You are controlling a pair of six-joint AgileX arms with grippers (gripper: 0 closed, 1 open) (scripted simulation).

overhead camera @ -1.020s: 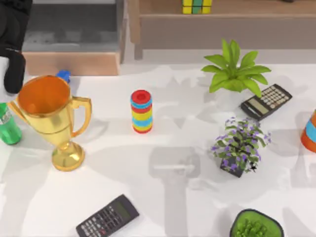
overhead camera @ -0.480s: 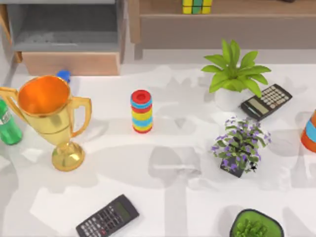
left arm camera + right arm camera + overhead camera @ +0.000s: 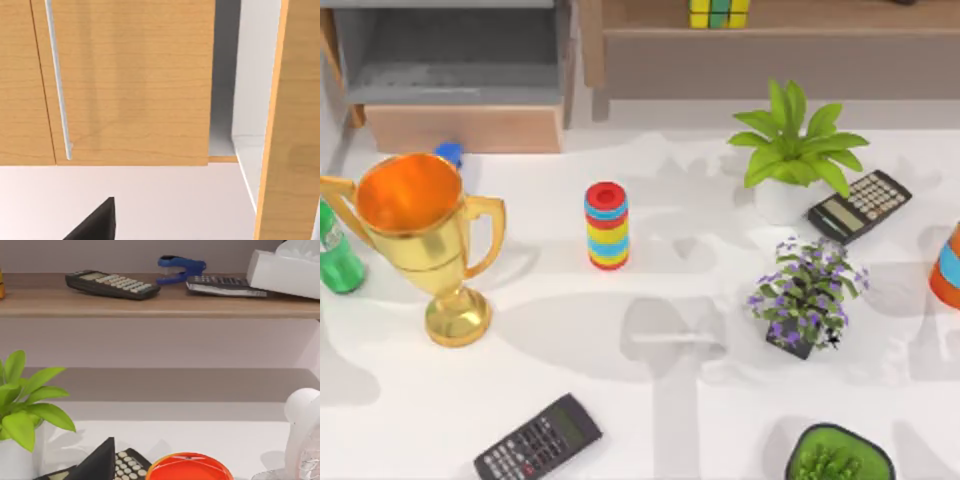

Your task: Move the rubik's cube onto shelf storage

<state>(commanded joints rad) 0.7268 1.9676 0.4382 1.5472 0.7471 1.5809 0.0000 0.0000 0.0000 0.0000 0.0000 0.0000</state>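
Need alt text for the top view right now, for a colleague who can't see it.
The rubik's cube sits on the shelf storage at the table's far edge. On the white table below stand a gold trophy, a striped ring stack, three potted plants and two calculators.

One dark fingertip [image 3: 95, 222] of our left gripper pokes into our left wrist view. One dark fingertip [image 3: 97, 462] of our right gripper shows likewise in our right wrist view.
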